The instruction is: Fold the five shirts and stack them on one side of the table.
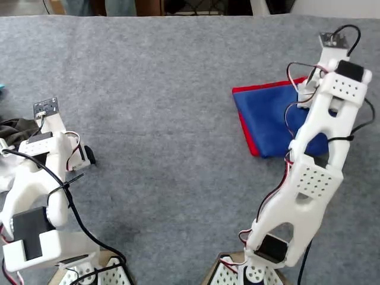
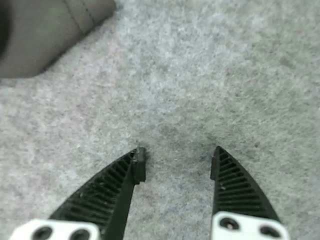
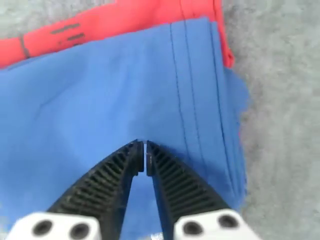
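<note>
Since the task wants the folded shirts gathered on one side, the blue shirt (image 3: pixel 100 100) lies as a flat rectangle on top of the red shirt (image 3: pixel 100 25) at about three o'clock on the table (image 1: pixel 166 77), with red peeking out as a thin border along two edges. The right gripper (image 3: pixel 144 152) hangs over the blue cloth with its fingers together and nothing visibly between them, probably to press the fold flat. Both shirts look like smooth, thin knit with neat stitched hems. The table cover is coarse grey felt, which should keep cloth from sliding. At nine o'clock a crumpled dark shirt (image 1: pixel 18 126) waits unfolded. The left gripper (image 2: pixel 178 157) sits beside it, fingers apart above bare felt, well placed for a pick.
</note>
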You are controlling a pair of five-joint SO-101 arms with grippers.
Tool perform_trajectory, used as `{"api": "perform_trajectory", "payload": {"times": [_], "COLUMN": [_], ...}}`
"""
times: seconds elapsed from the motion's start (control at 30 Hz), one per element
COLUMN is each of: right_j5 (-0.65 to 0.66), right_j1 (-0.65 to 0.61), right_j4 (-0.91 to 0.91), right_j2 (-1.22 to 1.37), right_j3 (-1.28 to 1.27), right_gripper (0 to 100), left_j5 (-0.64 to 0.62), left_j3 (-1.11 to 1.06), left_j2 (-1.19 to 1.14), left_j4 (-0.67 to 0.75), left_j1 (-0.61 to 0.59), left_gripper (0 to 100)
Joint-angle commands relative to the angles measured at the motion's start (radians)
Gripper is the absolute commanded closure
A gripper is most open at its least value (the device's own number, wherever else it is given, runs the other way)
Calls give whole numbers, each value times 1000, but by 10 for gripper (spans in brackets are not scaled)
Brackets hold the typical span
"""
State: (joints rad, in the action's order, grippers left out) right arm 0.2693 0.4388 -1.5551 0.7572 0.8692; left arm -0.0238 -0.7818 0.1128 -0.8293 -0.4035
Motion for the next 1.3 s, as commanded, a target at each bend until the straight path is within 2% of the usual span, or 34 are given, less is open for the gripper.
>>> {"api": "perform_trajectory", "payload": {"times": [0.0,0.17,0.33,0.5,0.63,0.97,1.13,1.27], "right_j5": [-3,49,60,58,58,66,61,60], "right_j1": [-20,6,72,138,160,147,141,112], "right_j4": [-112,-203,-198,-25,74,-26,-37,-34], "right_j2": [-59,-59,-56,18,101,-39,-197,-303], "right_j3": [202,341,219,35,-7,-5,-5,-5], "right_gripper": [983,982,983,983,983,981,981,981], "left_j5": [-3,-3,-3,-3,-11,-3,41,95], "left_j3": [13,12,10,10,8,7,111,259], "left_j2": [31,31,31,31,31,41,92,229], "left_j4": [-12,-12,-12,-12,-12,-18,-198,-324], "left_j1": [15,15,15,15,15,5,-67,-220], "left_gripper": [770,770,770,770,770,770,770,766]}}
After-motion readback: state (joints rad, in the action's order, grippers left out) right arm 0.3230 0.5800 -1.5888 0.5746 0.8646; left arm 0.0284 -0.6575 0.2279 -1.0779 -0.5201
